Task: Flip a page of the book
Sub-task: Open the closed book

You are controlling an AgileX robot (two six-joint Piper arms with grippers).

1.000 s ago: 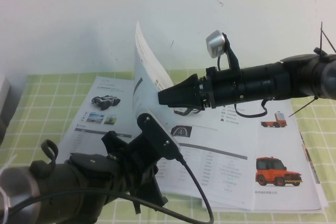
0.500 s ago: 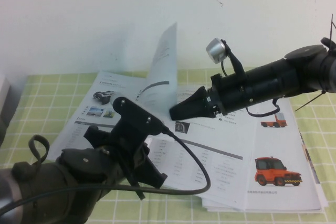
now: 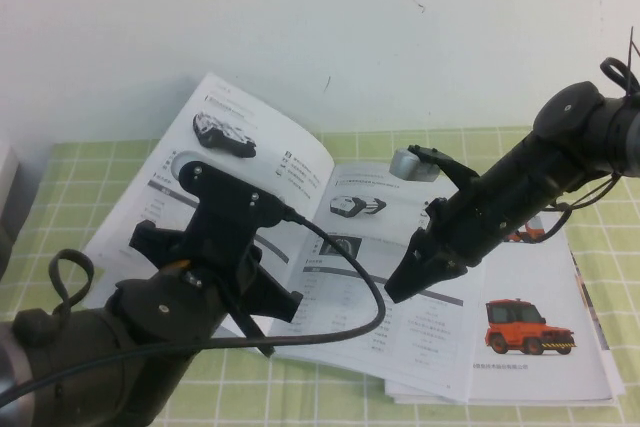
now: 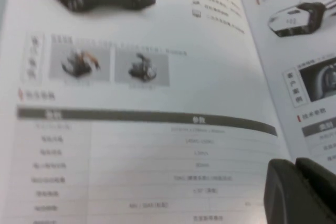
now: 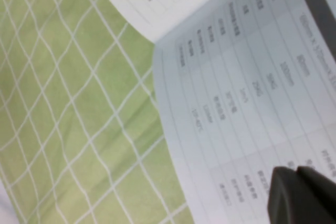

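Item: the book, a soft glossy catalogue lying open on a green checked tablecloth against a white wall.

The page: lifted, leaning over to 9 o'clock of the spine, its face with one black-and-white vehicle upward; not yet flat.

Right gripper: hangs over the right-hand leaf, tip pointing to 7 o'clock, fingers pinched together on nothing, apart from the page.

Left gripper: low at the front, at 7 o'clock of the book, above the raised sheet; fingers appear closed, empty.

Risk: the unheld sheet may spring back toward 3 o'clock, being stiff and glossy. The left arm's body and its cable sit above, not blocking the page from settling.

Other: the leaf with orange vehicles, at 4 o'clock.
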